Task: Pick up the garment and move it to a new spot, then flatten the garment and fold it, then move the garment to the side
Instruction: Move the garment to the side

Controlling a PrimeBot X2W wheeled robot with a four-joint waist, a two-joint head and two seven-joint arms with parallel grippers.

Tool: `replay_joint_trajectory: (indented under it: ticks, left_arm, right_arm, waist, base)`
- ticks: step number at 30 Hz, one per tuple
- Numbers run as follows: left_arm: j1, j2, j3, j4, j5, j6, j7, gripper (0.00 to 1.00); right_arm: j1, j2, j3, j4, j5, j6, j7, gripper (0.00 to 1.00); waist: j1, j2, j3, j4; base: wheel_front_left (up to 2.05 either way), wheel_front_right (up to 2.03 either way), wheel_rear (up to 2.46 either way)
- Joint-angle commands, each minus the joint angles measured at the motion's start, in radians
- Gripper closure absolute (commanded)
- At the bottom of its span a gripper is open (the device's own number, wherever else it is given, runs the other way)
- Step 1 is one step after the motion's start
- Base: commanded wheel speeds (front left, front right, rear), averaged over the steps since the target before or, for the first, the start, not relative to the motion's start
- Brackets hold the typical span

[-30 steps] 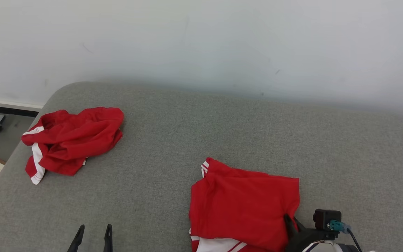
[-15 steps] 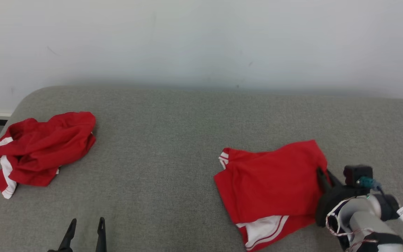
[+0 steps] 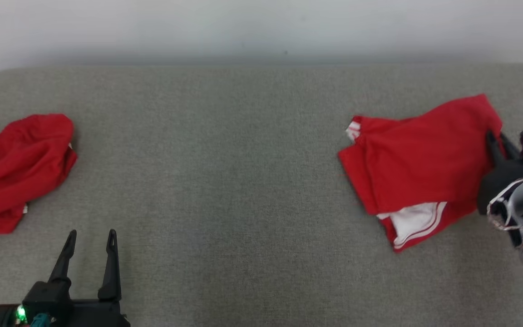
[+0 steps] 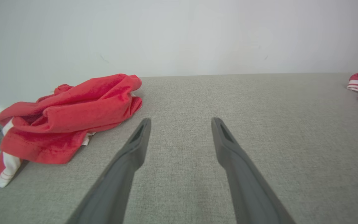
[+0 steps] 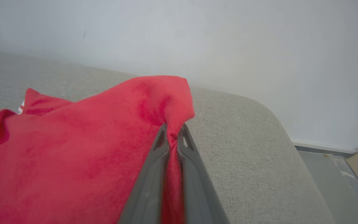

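the garment [image 3: 418,163], red with white trim and folded, lay at three o'clock in our head view, near the tabletop's [image 3: 243,136] right edge. our right end effector [image 3: 495,136] was clenched on its three o'clock corner. the left end effector [image 3: 90,236] sat released at seven o'clock. we judged that dragging by one corner could pull the fold open. a crumpled red garment [image 3: 16,168] lay at nine o'clock. we read no brand or writing.

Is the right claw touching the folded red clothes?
Touching. Right wrist view: the right gripper is shut on an edge of the folded red garment.
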Motion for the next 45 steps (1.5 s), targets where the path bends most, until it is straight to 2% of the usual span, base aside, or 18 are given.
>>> replay_joint_trajectory:
  ticks: [1,12,18,33,34,35,36,42,45]
  left_arm:
    - [-0.022,0.009,0.002,-0.015,0.002,-0.004,-0.003,0.00]
    - [-0.040,0.044,0.029,-0.068,-0.006,-0.007,-0.003,0.00]
    - [-0.032,0.038,0.039,-0.102,0.003,-0.007,-0.003,0.00]
    - [-0.033,0.040,0.054,-0.121,0.006,-0.005,-0.003,0.00]
    - [-0.032,0.039,0.055,-0.121,0.006,-0.005,-0.003,0.00]
    - [-0.032,0.039,0.056,-0.122,0.007,-0.005,-0.003,0.00]
    - [-0.031,0.038,0.057,-0.123,0.009,-0.005,-0.003,0.00]
    - [-0.021,0.022,0.065,-0.115,0.012,-0.004,-0.003,0.00]
    - [-0.009,0.012,0.068,-0.106,0.011,-0.003,-0.003,0.00]
  right_arm:
    - [-0.038,-0.028,0.001,0.006,-0.012,-0.002,0.000,1.00]
    - [-0.175,-0.137,0.019,0.035,-0.076,-0.002,0.031,1.00]
    - [-0.227,-0.180,0.019,0.046,-0.110,-0.002,0.044,1.00]
    - [-0.272,-0.209,-0.011,0.064,-0.201,-0.002,0.071,1.00]
    - [-0.272,-0.212,-0.017,0.065,-0.206,-0.002,0.071,0.82]
    - [-0.272,-0.216,-0.022,0.064,-0.211,-0.002,0.067,0.57]
    - [-0.269,-0.219,-0.026,0.065,-0.220,-0.002,0.066,0.00]
    - [-0.256,-0.217,-0.088,0.060,-0.251,-0.002,0.042,0.00]
    - [-0.241,-0.180,-0.133,0.031,-0.234,-0.002,0.014,0.00]
  waist:
    - [-0.0002,-0.0001,0.076,-0.038]
    - [-0.0002,-0.0001,0.150,-0.078]
    - [-0.0002,-0.0001,0.179,-0.090]
    - [-0.0002,-0.0001,0.194,-0.082]
    - [-0.0002,-0.0001,0.195,-0.082]
    - [-0.0002,-0.0001,0.195,-0.082]
    - [-0.0002,-0.0001,0.195,-0.082]
    - [-0.0002,-0.0001,0.165,-0.084]
    - [-0.0002,-0.0001,0.128,-0.084]
  base:
    - [0.00,0.00,0.00]
    - [0.00,0.00,0.00]
    - [0.00,0.00,0.00]
    - [0.00,0.00,0.00]
    - [0.00,0.00,0.00]
    - [0.00,0.00,0.00]
    - [0.00,0.00,0.00]
    - [0.00,0.00,0.00]
    - [0.00,0.00,0.00]
